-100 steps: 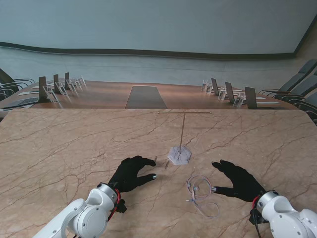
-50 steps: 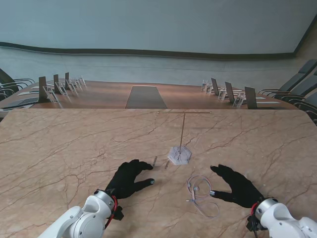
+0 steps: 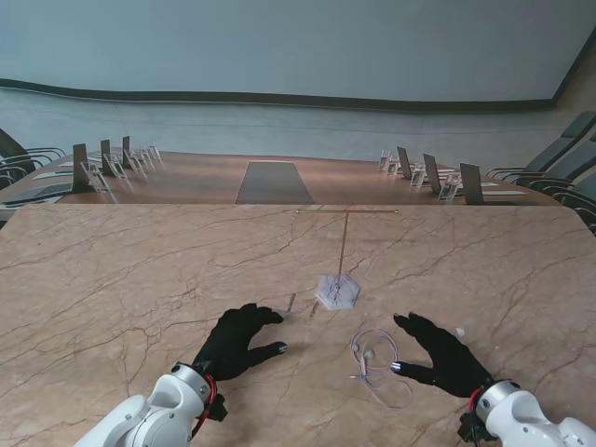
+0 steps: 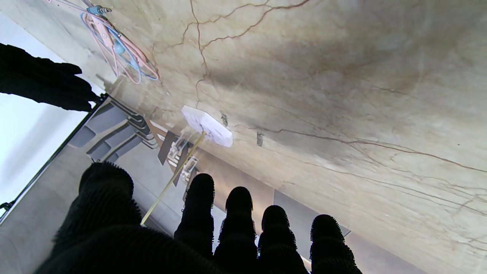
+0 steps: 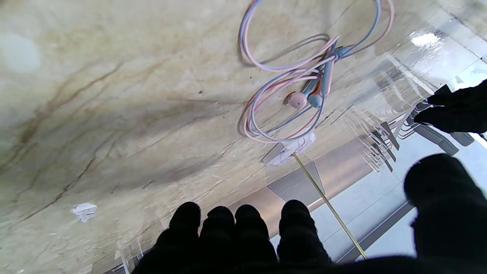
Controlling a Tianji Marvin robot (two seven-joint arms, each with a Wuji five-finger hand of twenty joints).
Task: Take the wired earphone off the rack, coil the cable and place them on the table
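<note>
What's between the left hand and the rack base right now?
Stand view: bare tabletop apart from two small dark marks beside the rack base. The left hand holds nothing; the earphones lie toward the right hand.

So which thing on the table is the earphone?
Start at the marble table, then find the thin T-shaped rack near its middle. Nearer to me, slightly right of its white base, lies the earphone: a loose pink-and-blue cable coil.

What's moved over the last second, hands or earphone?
Both hands drew back toward me: left hand and right hand, both open and holding nothing. The coiled earphone stayed on the table, and the rack has not shifted.
</note>
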